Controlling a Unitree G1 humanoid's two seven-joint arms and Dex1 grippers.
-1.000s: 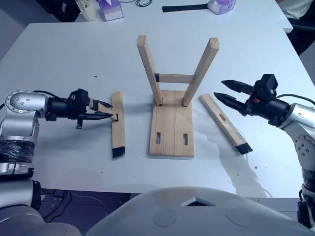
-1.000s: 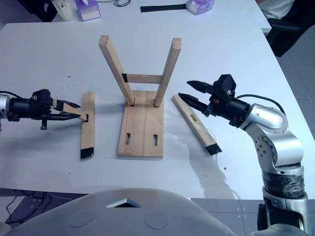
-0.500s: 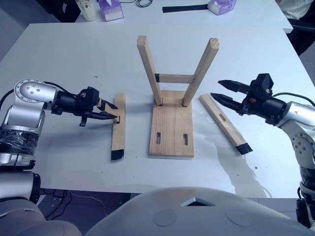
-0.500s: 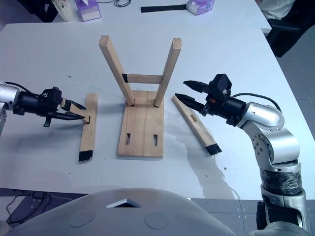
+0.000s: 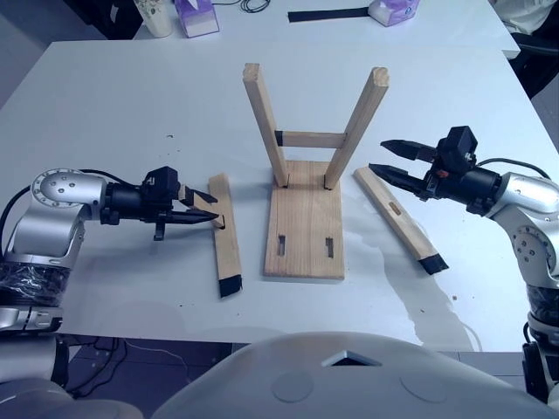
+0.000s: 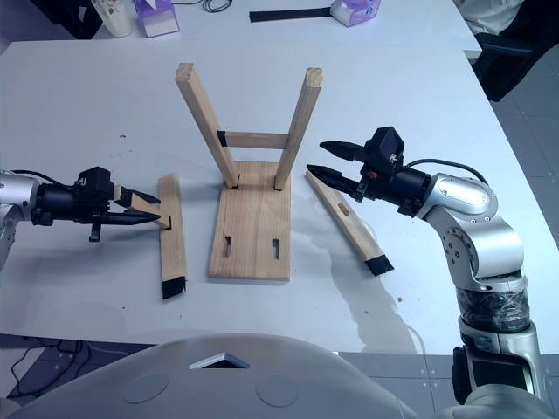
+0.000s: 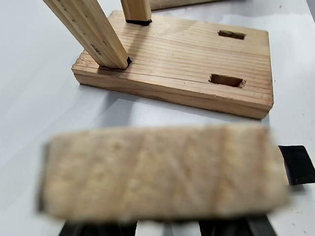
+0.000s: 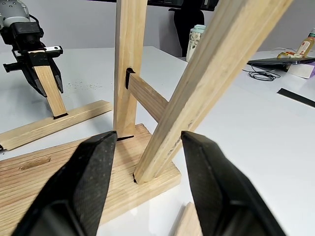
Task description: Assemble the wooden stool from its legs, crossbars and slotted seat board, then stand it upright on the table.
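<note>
Table: a white table [image 5: 113, 96] fills the scene; on a second surface behind it stand a cup [image 5: 159, 16] and a tissue box [image 5: 196, 16].
Head views, seat board: the seat board [image 5: 304, 262] lies flat mid-table, with two empty slots [image 5: 282, 245] near its close end.
Head views, frame: two standing legs [image 5: 265, 122] rise from its far end, joined by a fitted crossbar [image 5: 313, 139].
Head views, loose parts: the left loose leg [image 5: 224, 231] and right loose leg [image 5: 400, 218] lie flat on either side, apart from the board.
Head views, left gripper: the left gripper [image 5: 208, 209] clamps a short crossbar [image 8: 49, 93] over the left loose leg.
Head views, right gripper: the right gripper [image 5: 379, 155] is spread wide and empty by the right loose leg's far end; whether they touch cannot be told.
Left wrist view: blurred wood crosses close in front above dark fingers [image 7: 98, 228]; beyond lies the seat board.
Right wrist view: fingers [image 8: 83, 191] stand wide apart before the standing legs; farther off, the short crossbar stands upright, its lower end at the left loose leg's slot.
</note>
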